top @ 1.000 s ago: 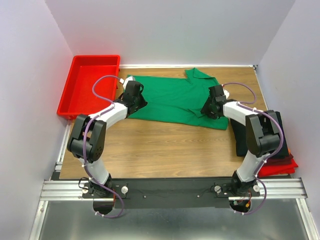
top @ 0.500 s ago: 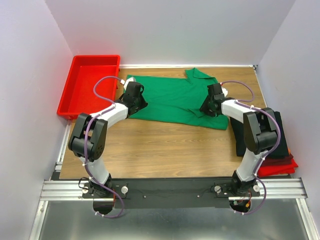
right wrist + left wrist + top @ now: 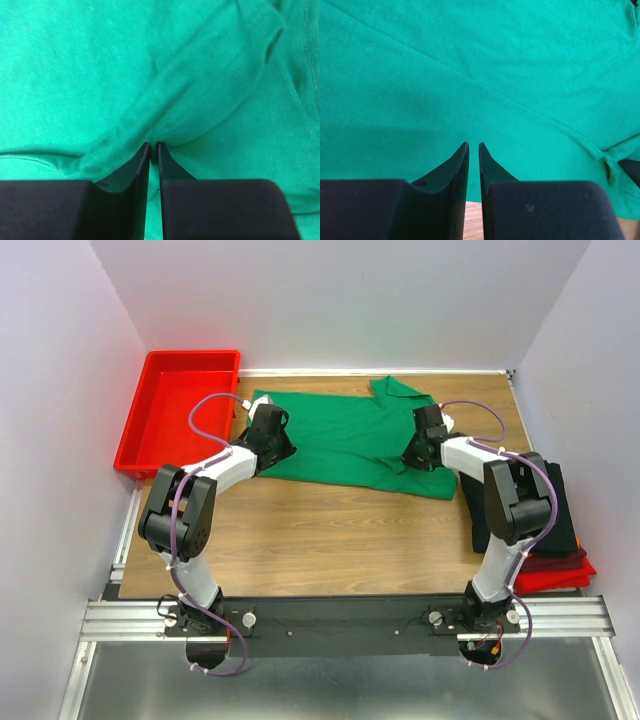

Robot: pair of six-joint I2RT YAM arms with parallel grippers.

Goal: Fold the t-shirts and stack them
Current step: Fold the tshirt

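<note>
The bright green t-shirt (image 3: 345, 440) lies spread out at the back of the table. My left gripper (image 3: 278, 443) sits low over the shirt's left near edge. In the left wrist view its gripper (image 3: 473, 145) leaves only a thin slit, through which flat green cloth (image 3: 470, 75) and wood show, with nothing pinched. My right gripper (image 3: 412, 455) is on the shirt's right side. In the right wrist view that gripper (image 3: 154, 145) is shut on a puckered ridge of green cloth (image 3: 125, 65). Folded t-shirts are stacked at the right edge: black (image 3: 562, 508) above red (image 3: 560, 578).
A red plastic tray (image 3: 180, 405) stands at the back left, just beyond the shirt's left edge. White walls close in the table on three sides. The right arm's elbow (image 3: 515, 495) hangs over part of the folded stack.
The right jaws have closed from half open onto a ridge of the green shirt, after shifting slightly toward the back. The left gripper has barely moved.
</note>
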